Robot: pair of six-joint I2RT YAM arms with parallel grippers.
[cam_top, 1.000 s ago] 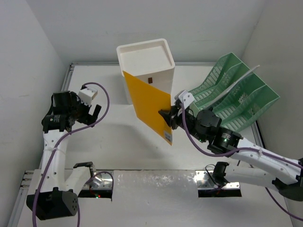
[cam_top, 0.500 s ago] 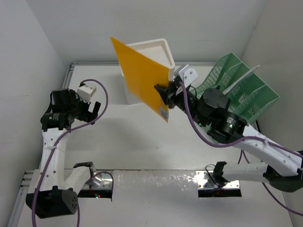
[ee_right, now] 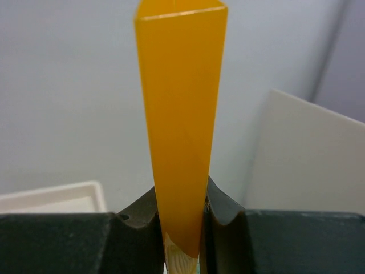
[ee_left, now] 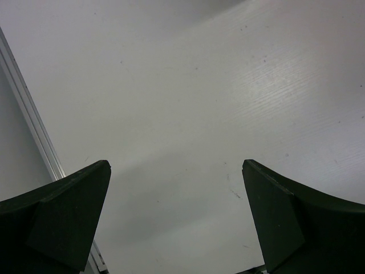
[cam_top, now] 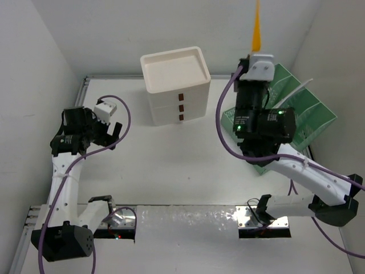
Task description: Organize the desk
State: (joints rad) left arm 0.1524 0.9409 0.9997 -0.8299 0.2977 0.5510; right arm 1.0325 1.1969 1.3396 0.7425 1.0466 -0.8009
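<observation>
An orange folder stands edge-on, pointing up against the back wall, above the green rack. My right gripper is shut on its lower end. In the right wrist view the folder rises straight out from between the two dark fingers of the right gripper, with white paper showing at its base. My left gripper hovers open over the left side of the white desk. In the left wrist view only bare desk lies between the wide-apart fingers of the left gripper.
A white three-drawer unit stands at the back centre. A green mesh file rack fills the back right, partly behind my right arm. A silver rail runs along the desk's left edge, close to my left gripper.
My right arm has lifted the folder from in front of the drawer unit and swung it right, turning it edge-on above the rack. The left arm has barely moved.
</observation>
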